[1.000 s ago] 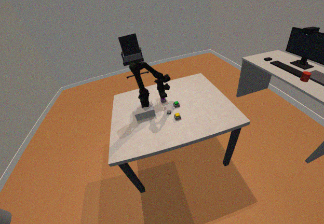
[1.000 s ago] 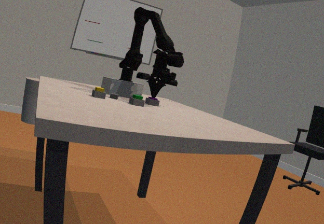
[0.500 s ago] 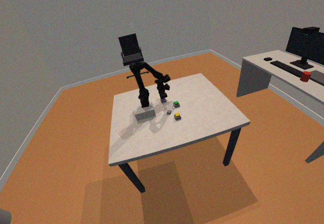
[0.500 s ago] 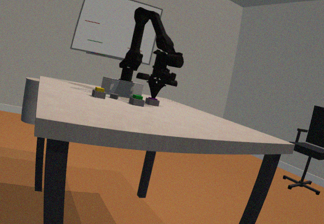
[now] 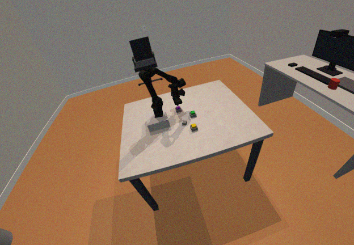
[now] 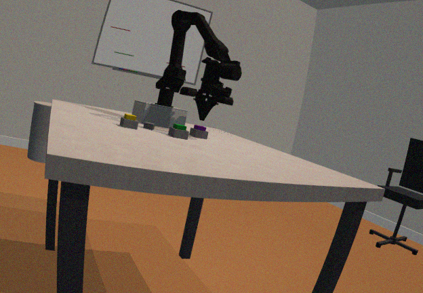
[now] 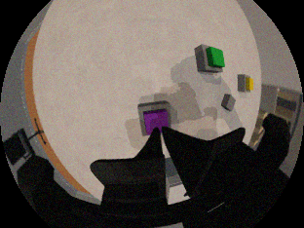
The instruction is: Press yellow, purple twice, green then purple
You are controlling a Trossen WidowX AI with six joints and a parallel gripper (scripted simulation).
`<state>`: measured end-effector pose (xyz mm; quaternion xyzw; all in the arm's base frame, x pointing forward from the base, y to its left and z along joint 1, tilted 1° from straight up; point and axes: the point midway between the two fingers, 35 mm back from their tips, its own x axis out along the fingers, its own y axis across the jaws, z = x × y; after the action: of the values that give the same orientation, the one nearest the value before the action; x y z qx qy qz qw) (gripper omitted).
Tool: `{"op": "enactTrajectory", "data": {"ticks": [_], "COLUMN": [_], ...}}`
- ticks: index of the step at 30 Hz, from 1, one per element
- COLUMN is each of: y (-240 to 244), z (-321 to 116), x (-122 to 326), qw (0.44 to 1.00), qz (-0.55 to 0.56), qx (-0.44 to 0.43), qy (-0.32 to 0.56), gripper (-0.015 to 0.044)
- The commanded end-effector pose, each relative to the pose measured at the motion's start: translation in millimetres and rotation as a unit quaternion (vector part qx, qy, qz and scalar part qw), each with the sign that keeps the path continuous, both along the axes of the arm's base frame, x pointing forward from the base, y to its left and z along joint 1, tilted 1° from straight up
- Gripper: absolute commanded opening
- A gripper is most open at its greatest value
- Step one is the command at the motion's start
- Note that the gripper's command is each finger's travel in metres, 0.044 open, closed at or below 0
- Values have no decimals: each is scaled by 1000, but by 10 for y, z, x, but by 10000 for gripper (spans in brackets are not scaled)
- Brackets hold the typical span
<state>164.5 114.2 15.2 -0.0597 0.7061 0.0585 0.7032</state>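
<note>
Grey cylinder at the table's left end (image 6: 38,131): a plain round bin standing behind the corner of the white square table (image 6: 211,160), seen from the exterior view.

Yellow button on a grey square base (image 6: 129,120): furthest left of the row in the exterior view, well apart from the arm's tip, cap standing up from its base; also seen from above (image 5: 193,126) and from the wrist (image 7: 246,83).

Small grey block (image 6: 148,125): just beside the yellow button, between it and the green one, sitting flat on the table top (image 5: 184,122).

Grey box-shaped base of the arm (image 6: 159,114): behind the row of buttons, with the black jointed arm (image 6: 177,49) rising from it and bending over and down.

Green button on a grey square base (image 6: 178,131): next to the purple one, nothing touching it (image 5: 192,113).

Black two-fingered gripper (image 6: 203,116): pointing straight down, fingers drawn together to a single point with nothing between them; the tip hangs just above the purple cap with a gap showing in the exterior view.

Purple button on a grey square base (image 6: 199,131): the right-hand end of the row, directly under the closed fingertips; the wrist view shows the tip over its near edge.
</note>
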Motion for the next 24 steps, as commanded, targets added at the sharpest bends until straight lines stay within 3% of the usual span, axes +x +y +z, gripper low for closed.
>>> {"op": "enactTrajectory", "data": {"ticks": [1,24], "y": [1,-4], "z": [-59,-294], "x": [-2,-11], "qw": [1000,1000], "qz": [-2,-2], "qx": [0,0], "qy": [1,1], "gripper": [20,20]}}
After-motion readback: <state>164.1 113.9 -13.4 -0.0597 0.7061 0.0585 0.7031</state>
